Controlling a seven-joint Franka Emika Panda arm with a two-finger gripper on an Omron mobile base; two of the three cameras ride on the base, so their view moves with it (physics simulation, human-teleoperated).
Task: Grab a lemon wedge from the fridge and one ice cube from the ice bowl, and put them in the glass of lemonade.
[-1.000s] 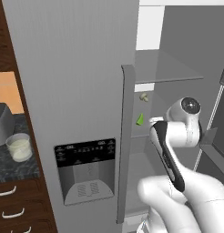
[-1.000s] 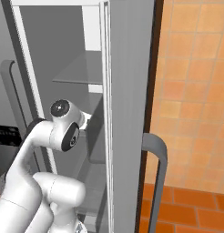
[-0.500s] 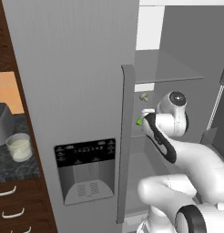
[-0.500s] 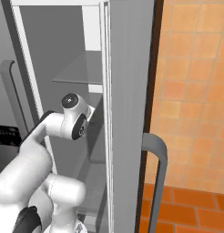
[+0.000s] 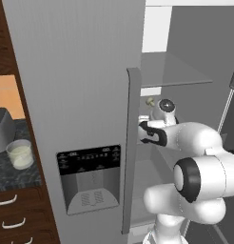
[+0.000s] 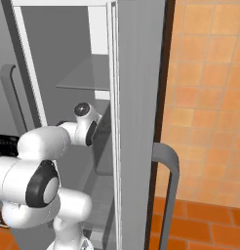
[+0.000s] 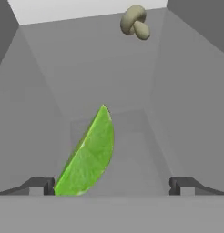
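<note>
Hand view: my jaws (image 7: pixel 111 185) are spread fully wide and hold nothing. A green wedge (image 7: pixel 86 154) lies on the fridge (image 5: pixel 81 86) shelf just ahead, off-centre toward my left fingertip (image 7: pixel 38 185); its long axis runs diagonally away, up and to the right. A beige mushroom sits well beyond, at the back. I'd judge I need to grasp the green one, the lemon wedge.

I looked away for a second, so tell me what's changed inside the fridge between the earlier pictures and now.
The arm has swung left and reached deeper into the open fridge, bringing the gripper up to the green wedge, which now lies just ahead of the open fingers, near one fingertip. Nothing has been grasped. The beige lump farther back, the fridge door and the glass of lemonade on the counter stayed put.
</note>
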